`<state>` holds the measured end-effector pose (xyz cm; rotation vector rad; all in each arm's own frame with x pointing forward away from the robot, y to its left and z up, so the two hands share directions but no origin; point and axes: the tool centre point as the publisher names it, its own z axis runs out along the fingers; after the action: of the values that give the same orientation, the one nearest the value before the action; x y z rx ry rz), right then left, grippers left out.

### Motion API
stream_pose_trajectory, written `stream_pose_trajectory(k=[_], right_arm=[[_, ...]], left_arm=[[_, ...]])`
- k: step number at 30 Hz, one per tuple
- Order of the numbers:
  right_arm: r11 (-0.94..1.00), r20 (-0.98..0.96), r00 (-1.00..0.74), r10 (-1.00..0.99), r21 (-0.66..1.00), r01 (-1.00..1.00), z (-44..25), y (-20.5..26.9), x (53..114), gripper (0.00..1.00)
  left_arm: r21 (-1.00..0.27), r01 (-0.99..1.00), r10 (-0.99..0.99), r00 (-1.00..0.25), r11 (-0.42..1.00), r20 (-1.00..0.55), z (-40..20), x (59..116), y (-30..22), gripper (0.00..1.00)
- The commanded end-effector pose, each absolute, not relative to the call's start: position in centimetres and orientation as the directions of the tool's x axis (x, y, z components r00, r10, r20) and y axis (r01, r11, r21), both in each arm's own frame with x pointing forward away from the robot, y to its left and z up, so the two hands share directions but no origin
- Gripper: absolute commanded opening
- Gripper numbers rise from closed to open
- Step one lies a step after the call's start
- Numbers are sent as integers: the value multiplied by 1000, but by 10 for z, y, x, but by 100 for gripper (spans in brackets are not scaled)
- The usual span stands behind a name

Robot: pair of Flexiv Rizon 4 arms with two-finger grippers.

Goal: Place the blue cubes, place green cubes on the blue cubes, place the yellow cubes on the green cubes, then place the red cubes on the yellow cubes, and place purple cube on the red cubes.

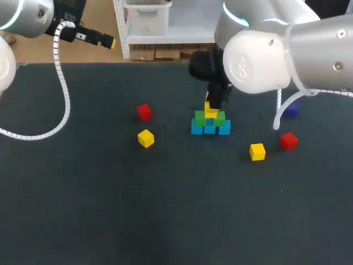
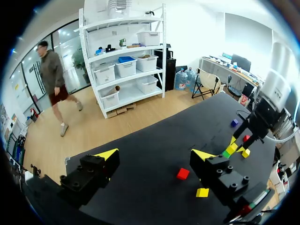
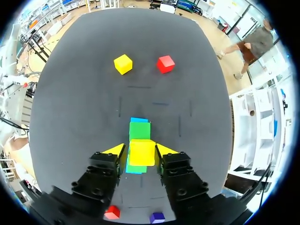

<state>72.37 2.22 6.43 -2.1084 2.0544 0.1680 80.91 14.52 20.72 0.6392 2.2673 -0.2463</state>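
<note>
Right tool (image 3: 140, 151) upright above stack (image 1: 210, 127), clamping yellow cube (image 3: 142, 153).

Black table (image 1: 110, 210); blue cubes (image 1: 224, 128), green cubes (image 1: 200, 117), yellow cubes (image 1: 146, 138), red cubes (image 1: 144, 111), purple cube (image 1: 292, 111).

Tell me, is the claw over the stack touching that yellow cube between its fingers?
Touching. In the right wrist view the right gripper has its yellow tips against both sides of the yellow cube, no gap.
</note>
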Motion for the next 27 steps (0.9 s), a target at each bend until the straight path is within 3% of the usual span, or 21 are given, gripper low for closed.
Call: stream_pose_trajectory(k=[1, 9, 11, 12, 13, 14, 27], right_arm=[[-19, -218, 32, -975, -61, -998, 65, 21, 722, 36], [-12, -219, 26, -975, -64, -998, 64, 21, 724, 42], [-5, -222, 20, -975, -68, -998, 65, 21, 725, 48], [1, -225, 16, -974, -73, -997, 65, 22, 726, 60], [9, -228, 10, -974, -80, -997, 66, 22, 726, 87], [12, -230, 7, -973, -81, -997, 67, 22, 727, 100], [136, -291, -93, -952, -132, -982, 97, 0, 728, 100]], left_arm=[[18, 515, 370, -591, 857, -717, 207, 810, 145, 100], [18, 515, 370, -591, 857, -717, 207, 810, 145, 100], [18, 515, 370, -591, 857, -717, 207, 810, 145, 100], [18, 515, 370, -591, 857, -717, 207, 810, 145, 100], [18, 515, 370, -591, 857, -717, 207, 810, 145, 100], [18, 515, 370, -591, 857, -717, 207, 810, 145, 100], [18, 515, 370, -591, 857, -717, 207, 810, 145, 100]])
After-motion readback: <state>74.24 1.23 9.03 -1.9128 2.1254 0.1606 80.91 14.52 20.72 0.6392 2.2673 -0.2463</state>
